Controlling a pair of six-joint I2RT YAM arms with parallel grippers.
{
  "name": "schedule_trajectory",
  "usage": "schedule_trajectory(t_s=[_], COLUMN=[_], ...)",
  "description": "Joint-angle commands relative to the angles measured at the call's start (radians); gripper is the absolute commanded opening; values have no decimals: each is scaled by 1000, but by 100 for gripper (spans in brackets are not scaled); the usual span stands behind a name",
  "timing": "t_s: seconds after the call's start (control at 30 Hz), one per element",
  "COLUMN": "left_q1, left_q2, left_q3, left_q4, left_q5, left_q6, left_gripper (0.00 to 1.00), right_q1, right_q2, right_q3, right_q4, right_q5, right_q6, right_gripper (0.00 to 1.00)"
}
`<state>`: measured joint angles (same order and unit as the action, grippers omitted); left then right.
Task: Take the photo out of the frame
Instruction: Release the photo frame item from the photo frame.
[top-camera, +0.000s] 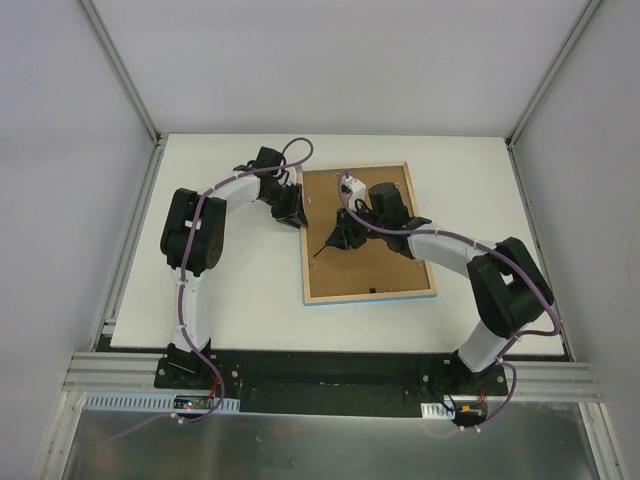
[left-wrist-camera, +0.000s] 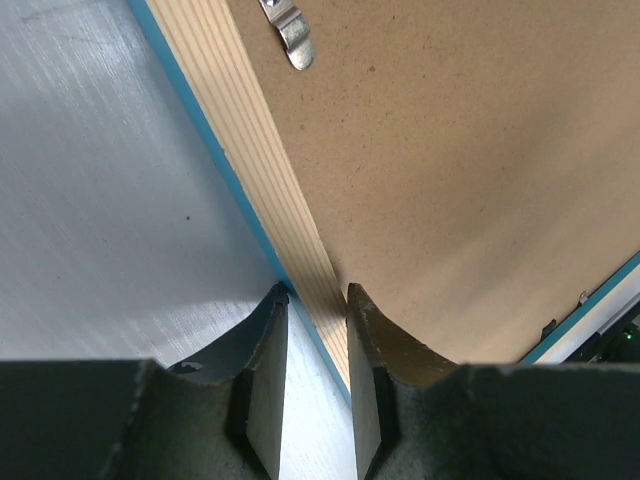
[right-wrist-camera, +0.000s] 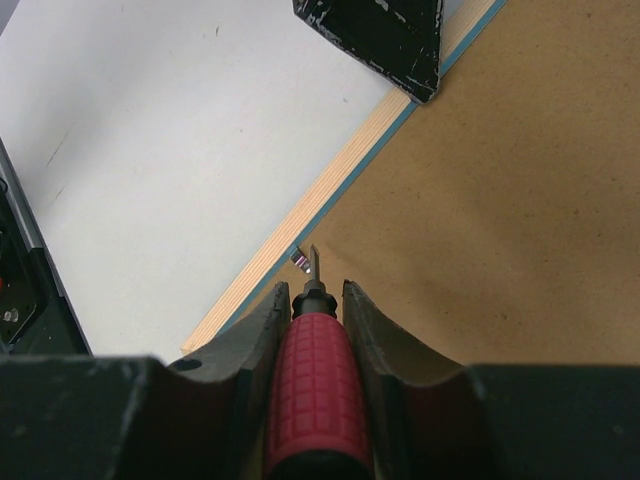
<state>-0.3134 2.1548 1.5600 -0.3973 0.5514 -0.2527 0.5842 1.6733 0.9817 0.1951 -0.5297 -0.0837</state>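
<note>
The surface and room first. Nearest the camera, an aluminium rail (top-camera: 330, 378) runs along the edge and carries both arm bases. Beyond it lies a white desk (top-camera: 240, 300), matt and faintly scuffed. Plain grey walls (top-camera: 60, 150) close it in on the left, on the right and at the far end, with metal posts in the far corners.

The frame (top-camera: 370, 295) lies right of centre on the desk, face down and turned slightly out of square. Its brown back panel (top-camera: 360, 270) faces up, rimmed in pale wood, and a thin turquoise line shows along the outer edge. The photo does not show in any view.

The right gripper (right-wrist-camera: 313, 290) hangs over the left half of the back panel. Its jaws are narrow and closed on the ribbed red handle of a small screwdriver (right-wrist-camera: 315, 380). The blade points toward the frame's left rail, and its tip is just beside a small metal tab (right-wrist-camera: 300, 260) at the seam between board and wood. I cannot tell whether the tip touches it.

Farther along the same rail, the left gripper (left-wrist-camera: 318, 295) is set down narrow over the frame's edge. One finger is on the outer turquoise side and the other on the board side, with the pale wood strip pinched between them. A bent metal clip (left-wrist-camera: 290, 35) sits on the board beyond it.
</note>
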Motion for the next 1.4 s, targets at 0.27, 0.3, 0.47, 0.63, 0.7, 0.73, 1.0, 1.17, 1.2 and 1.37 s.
schedule_trajectory(t_s=[0.27,0.3,0.47,0.63,0.7,0.73,1.0,1.17,1.2,1.37], left_q1=[4,4,4,4,4,4,8,11,11,13], left_q2=[36,37,37,39,37,39,34,34,36,37], left_q3=[-21,-21,-21,-21,-21,-21,-23,-23,-23,-23], left_q4=[-3,-5,-3,-3,-3,-3,-3,-5,-3,-3], left_q5=[5,5,7,8,7,7,5,5,4,5], left_q6=[12,10,12,12,12,12,9,7,7,6], left_gripper=[15,15,14,14,14,14,12,11,11,10], right_q1=[34,37,48,55,58,62,82,85,86,86], right_q2=[31,32,42,46,48,48,48,52,51,51], right_q3=[61,63,71,78,78,80,92,98,98,104], right_q4=[-28,-28,-37,-46,-48,-49,-66,-79,-80,-91], right_q5=[48,50,71,70,65,65,45,43,39,17], right_q6=[-24,-21,-21,-27,-33,-37,-68,-73,-74,-80], right_gripper=[1,1,1,1,1,1,1,1,1,1])
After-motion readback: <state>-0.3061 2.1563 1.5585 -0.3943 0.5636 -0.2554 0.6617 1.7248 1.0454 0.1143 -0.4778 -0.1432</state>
